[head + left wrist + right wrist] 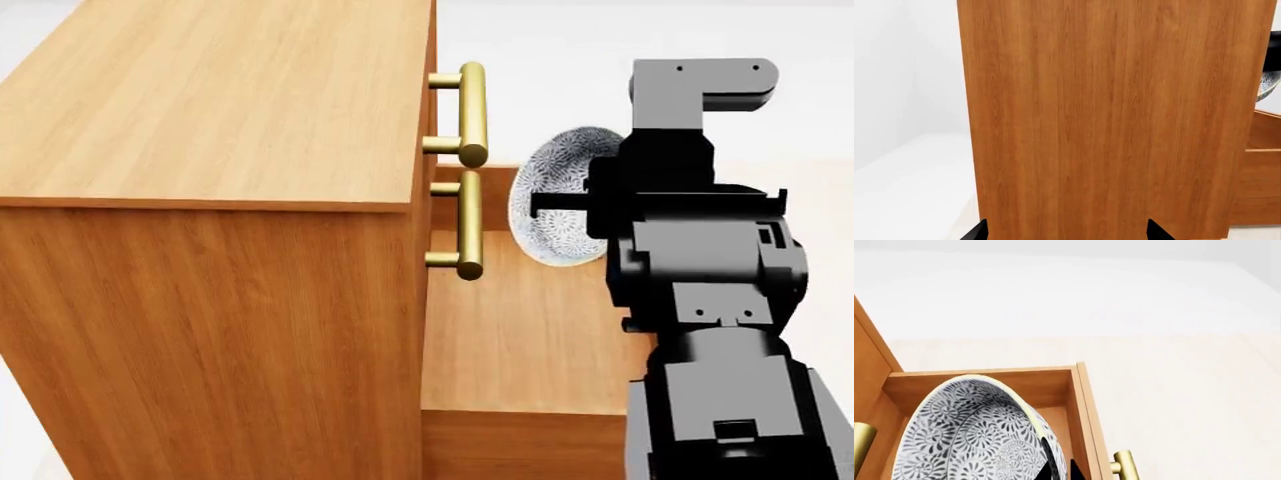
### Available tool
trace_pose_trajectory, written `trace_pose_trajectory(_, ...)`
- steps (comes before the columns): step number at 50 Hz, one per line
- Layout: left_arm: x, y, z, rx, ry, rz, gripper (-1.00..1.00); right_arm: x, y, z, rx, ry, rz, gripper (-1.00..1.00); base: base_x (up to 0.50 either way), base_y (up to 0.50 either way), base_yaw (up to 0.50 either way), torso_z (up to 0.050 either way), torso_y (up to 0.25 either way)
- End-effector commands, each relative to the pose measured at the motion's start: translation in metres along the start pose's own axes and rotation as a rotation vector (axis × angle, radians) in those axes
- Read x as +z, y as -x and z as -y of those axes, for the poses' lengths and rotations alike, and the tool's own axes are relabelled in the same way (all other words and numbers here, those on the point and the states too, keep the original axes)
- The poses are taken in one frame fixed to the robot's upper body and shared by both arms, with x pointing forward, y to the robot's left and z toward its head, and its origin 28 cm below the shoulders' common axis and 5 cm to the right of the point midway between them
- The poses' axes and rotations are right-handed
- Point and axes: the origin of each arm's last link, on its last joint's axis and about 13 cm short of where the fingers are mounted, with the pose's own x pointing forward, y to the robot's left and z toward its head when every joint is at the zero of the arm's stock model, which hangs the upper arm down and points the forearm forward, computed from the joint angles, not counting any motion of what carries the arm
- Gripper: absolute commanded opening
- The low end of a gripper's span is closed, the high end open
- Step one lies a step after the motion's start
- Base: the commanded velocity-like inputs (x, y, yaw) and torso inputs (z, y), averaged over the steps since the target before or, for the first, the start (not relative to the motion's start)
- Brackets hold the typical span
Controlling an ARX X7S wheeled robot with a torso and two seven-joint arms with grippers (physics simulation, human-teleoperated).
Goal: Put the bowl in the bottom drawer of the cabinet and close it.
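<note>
R arm (pixel 701 290) holds the bowl (pixel 561 196) tilted on edge above the open bottom drawer (pixel 521 330); gripper fingers mostly hidden, apparently clamped on rim; cabinet (pixel 214 240) at left, w/ two brass handles (pixel 470 115) above the drawer.

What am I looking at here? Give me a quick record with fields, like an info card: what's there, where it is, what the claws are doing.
Furniture: orange-brown wood cabinet with brass bar handles
Bottom drawer: pulled open; nothing seen resting in the visible part
Bowl: white with blue-grey floral pattern, tilted on edge above the open drawer
Right claw: gripping the bowl's rim, holding it over the drawer
Left claw: facing the cabinet's plain side panel, holding nothing visible; only the tips show, set wide apart
Upper drawers: appear shut
</note>
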Motion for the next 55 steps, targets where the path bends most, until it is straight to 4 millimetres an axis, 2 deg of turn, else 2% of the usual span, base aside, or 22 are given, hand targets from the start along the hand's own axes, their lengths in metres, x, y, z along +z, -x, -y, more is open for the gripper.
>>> trace_pose_trajectory(1, 0.000, 0.000, 0.000, -0.001, 0.000, 0.000, 1.00, -0.003, -0.003, 0.001, -0.005, 0.012, 0.002, -1.00, 0.00, 0.00, 0.00, 0.000, 0.000)
trace_pose_trajectory(55, 0.000, 0.000, 0.000, -0.002, 0.002, 0.001, 1.00, -0.019, -0.003, -0.002, 0.138, -0.082, -0.140, -1.00, 0.00, 0.00, 0.00, 0.000, 0.000)
